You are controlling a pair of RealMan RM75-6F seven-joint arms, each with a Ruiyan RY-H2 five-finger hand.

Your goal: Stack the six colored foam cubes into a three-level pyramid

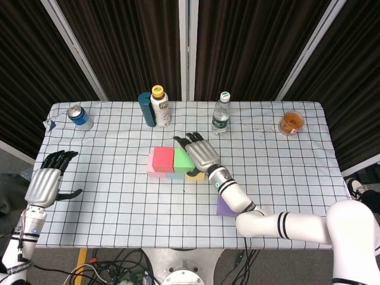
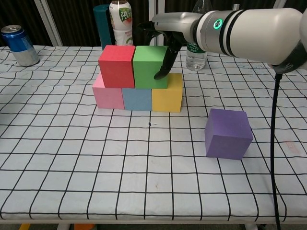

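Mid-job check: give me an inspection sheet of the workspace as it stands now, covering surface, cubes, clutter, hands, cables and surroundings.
Surface: table under a white cloth with a black grid.
Job's things: pink cube, blue cube and yellow cube form the bottom row; red cube and green cube sit on them; purple cube stands alone on the cloth, top level not yet placed.
Clutter: blue can, teal container, yellow-capped bottle, water bottle, orange-filled cup.
Hands: right hand over the green cube, fingers at its right face; left hand holds nothing, fingers apart.
Cables: black cable along the right arm; loose cables under the table.
Surroundings: dark curtains.
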